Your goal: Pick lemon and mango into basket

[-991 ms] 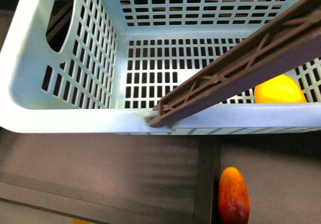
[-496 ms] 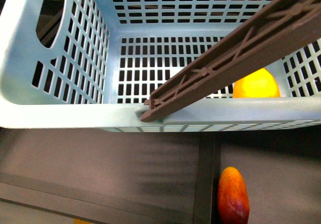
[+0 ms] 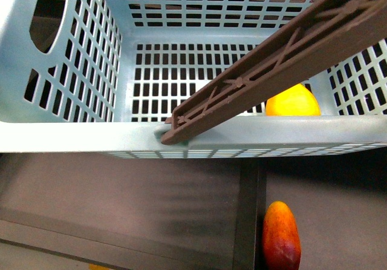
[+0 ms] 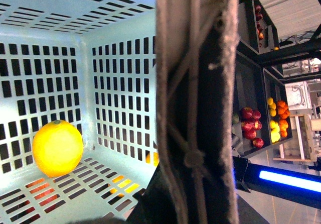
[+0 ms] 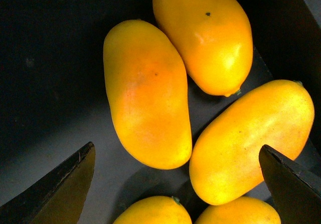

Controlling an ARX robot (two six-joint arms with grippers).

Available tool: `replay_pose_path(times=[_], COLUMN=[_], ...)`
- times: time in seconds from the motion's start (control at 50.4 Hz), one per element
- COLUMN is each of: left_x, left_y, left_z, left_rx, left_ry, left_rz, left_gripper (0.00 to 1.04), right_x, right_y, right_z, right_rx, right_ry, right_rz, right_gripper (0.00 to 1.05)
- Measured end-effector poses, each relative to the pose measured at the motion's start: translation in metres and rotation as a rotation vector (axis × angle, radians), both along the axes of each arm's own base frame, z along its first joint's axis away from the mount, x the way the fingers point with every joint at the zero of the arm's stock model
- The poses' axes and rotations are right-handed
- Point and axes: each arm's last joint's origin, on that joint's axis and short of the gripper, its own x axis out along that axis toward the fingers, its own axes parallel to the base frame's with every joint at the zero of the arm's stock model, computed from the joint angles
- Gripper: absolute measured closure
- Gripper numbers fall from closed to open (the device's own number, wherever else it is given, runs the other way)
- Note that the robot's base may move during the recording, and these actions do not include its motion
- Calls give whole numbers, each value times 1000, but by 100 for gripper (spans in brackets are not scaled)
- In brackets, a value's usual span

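The basket (image 3: pixel 72 138) fills most of the front view, its pale slotted walls and floor seen from above, resting over a dark surface (image 3: pixel 121 191). Its brown handle (image 3: pixel 272 64) slants up across it from the near rim toward the upper right. In the left wrist view that handle fills the middle. The left gripper's fingers cannot be made out there, so I cannot tell whether they are open or closed. Past the basket, that view shows far-off bins of red, yellow and orange fruit (image 4: pixel 256 128). In the right wrist view a mango (image 5: pixel 148 93) lies on a dark tray (image 5: pixel 45 83), outside the basket, touching a second mango (image 5: pixel 251 141), with more around them. A red-and-yellow fruit (image 3: pixel 281 237) lies on the dark surface below the basket's near wall. The lemon (image 3: pixel 293 102) sits inside the basket on its floor, against the near wall toward the right. The right gripper (image 5: pixel 175 156) hangs above the mangoes with its two dark fingertips spread wide and holding nothing.
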Motion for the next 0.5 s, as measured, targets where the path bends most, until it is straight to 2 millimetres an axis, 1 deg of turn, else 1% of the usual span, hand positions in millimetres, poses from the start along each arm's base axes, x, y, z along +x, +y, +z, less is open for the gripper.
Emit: replay_pose_path(times=[0.238,0.397,0.496], left_x=[0,0,0], left_y=[0,0,0], left_z=[0,0,0], left_rx=[-3,-1,-1], left_ry=[2,1,1], left_rz=[-6,-3,-3], left_gripper=[100,100,100], right_x=[12,20,27], right_y=[-9,-7,-5], right_z=[-17,-21,-29], right_rx=[13,14,17], right_ry=[13,10,22], right_rz=[-14,-3,7], right_gripper=[9,9,9])
